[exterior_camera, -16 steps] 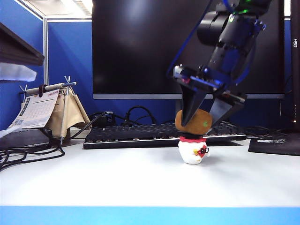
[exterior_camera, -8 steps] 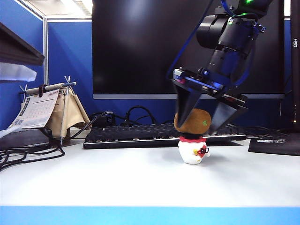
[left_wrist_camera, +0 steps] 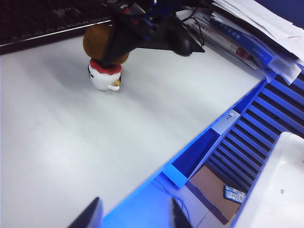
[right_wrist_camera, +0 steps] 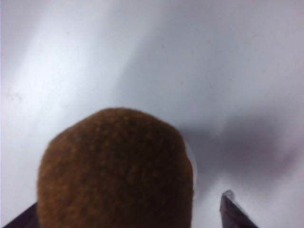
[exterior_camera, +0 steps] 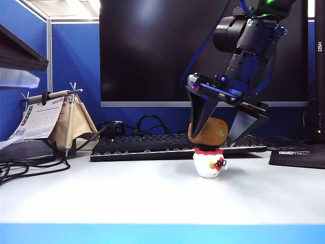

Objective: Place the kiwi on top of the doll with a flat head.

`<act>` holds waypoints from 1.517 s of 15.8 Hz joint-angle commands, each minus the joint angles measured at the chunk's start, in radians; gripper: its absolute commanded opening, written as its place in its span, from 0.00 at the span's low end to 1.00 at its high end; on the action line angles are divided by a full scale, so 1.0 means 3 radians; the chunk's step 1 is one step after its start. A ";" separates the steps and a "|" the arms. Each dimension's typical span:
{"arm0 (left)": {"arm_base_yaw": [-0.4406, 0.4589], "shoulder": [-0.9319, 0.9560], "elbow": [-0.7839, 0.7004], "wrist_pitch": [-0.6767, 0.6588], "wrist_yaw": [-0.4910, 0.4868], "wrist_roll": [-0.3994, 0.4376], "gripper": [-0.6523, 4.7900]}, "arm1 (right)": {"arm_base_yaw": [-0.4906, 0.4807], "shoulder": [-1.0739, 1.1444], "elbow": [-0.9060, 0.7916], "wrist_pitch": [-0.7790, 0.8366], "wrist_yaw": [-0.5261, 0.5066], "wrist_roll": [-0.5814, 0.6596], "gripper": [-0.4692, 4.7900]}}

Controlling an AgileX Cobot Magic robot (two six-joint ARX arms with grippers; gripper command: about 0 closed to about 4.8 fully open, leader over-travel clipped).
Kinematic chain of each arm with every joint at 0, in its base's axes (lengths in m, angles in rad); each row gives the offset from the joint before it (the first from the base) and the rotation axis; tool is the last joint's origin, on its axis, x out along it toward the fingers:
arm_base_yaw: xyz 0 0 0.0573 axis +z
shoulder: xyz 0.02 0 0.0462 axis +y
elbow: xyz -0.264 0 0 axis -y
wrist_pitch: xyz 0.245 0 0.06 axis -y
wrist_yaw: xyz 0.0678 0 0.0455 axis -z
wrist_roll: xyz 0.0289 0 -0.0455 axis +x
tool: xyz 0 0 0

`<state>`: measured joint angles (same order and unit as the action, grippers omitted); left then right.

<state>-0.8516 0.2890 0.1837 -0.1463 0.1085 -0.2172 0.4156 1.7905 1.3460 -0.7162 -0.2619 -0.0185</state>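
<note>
Resting on the flat black top of the doll with a flat head (exterior_camera: 208, 162), the kiwi (exterior_camera: 208, 131) sits lengthwise and overhangs the figurine on both sides. The right pincer (exterior_camera: 219, 133) straddles the fruit with its dark wedge fingers spread; the far finger stands clear of the fuzz, while the near one lies close against it, contact not resolvable. Release appears complete, so the step in hand is judged to be withdrawal: a straight rise is advisable, without sideways drift, since a brush from either finger could roll the oval fruit off its narrow perch. The kiwi is brown, matte and fuzzy, with a small green mark; the doll is smooth, white and rounded, with a red frilled rim, black glasses and a red-yellow beak. Both stand on a pale, smooth tabletop (exterior_camera: 127, 193) before a black keyboard (exterior_camera: 147, 146). The left pincer (left_wrist_camera: 135, 214) hangs open and empty, well apart, near the tabletop's blue edge.
</note>
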 commanded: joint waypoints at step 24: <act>-0.0004 -0.0206 0.0000 -0.0476 -0.1045 0.0023 0.11 | -0.0006 -0.5688 -0.3353 0.1392 0.0726 0.0946 0.15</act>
<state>-0.8516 0.2272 0.1814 -0.3092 -0.2024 -0.2138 0.4122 0.1242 0.3687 -0.3477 -0.0410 0.2276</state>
